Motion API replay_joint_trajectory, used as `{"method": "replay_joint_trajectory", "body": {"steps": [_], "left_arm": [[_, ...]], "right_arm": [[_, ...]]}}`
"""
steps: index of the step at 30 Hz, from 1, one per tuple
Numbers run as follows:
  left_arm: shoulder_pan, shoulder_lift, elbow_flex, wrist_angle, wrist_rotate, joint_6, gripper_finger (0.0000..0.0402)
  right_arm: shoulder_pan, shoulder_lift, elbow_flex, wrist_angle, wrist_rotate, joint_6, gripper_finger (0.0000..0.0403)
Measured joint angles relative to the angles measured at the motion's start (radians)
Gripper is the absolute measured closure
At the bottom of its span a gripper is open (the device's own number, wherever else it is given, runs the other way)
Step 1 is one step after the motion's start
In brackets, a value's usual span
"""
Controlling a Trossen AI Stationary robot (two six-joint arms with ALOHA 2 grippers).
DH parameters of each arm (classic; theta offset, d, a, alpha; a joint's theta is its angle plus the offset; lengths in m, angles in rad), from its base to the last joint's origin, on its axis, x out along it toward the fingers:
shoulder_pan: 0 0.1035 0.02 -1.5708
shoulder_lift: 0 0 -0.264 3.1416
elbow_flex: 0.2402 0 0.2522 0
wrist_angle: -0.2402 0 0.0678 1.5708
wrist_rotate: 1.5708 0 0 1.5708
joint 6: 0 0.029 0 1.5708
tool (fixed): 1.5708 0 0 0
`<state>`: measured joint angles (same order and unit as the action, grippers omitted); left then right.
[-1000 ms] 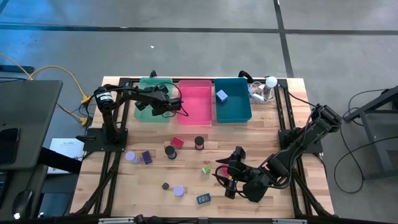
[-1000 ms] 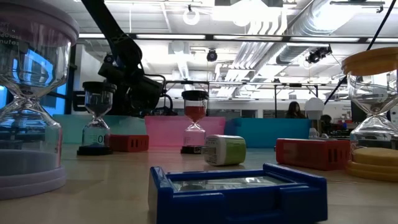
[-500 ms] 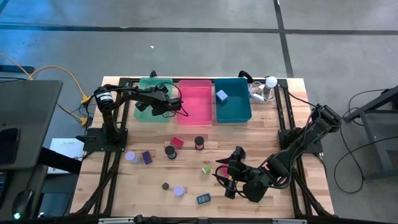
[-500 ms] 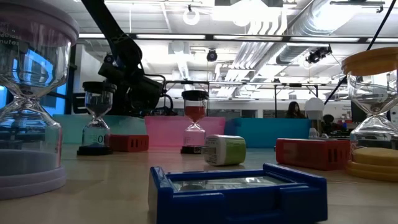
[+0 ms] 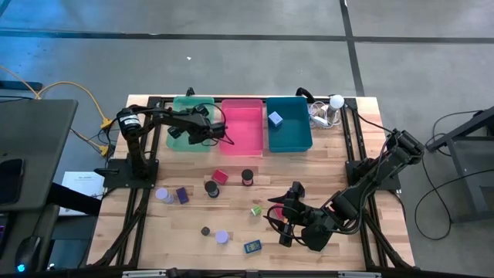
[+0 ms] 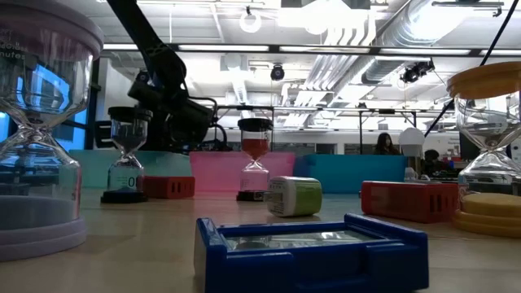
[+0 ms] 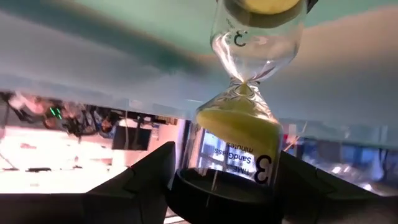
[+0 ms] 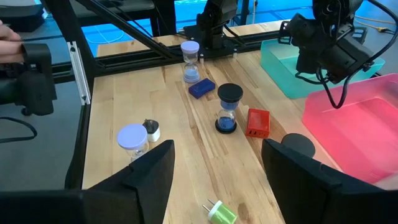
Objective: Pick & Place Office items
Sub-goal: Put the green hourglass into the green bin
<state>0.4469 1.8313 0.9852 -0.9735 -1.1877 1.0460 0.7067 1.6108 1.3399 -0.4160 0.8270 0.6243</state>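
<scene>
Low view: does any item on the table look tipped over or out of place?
The small green-and-white piece lies on its side, while the sand timers near it stand upright. Nothing looks spilled or broken.

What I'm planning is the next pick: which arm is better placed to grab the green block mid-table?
Right. The right gripper is open, empty and faces the green block close ahead. The left gripper is far off at the green bin, holding a yellow sand timer.

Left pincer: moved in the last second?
No. In the high view the left pincer sits over the green bin's edge, same as before, holding a sand timer.
</scene>
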Motion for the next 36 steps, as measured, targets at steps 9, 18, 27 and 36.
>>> {"method": "replay_joint_trajectory", "body": {"steps": [9,18,27,36], "left_arm": [[0.001,0.0,0.0,0.005,0.009,-0.027,0.0184],[0.0,0.0,0.0,0.005,0.012,-0.029,0.0184],[-0.036,0.0,0.0,0.005,0.014,-0.095,0.0184],[-0.042,0.0,-0.001,-0.003,0.037,-0.066,0.0184]], "right_arm": [[0.0,0.0,0.0,0.0,0.0,0.0,0.0172],[0.0,0.0,0.0,0.0,-0.02,0.0,0.0172],[0.0,0.0,0.0,0.0,-0.02,0.0,0.0172],[0.0,0.0,0.0,0.0,-0.019,0.0,0.0172]]}}
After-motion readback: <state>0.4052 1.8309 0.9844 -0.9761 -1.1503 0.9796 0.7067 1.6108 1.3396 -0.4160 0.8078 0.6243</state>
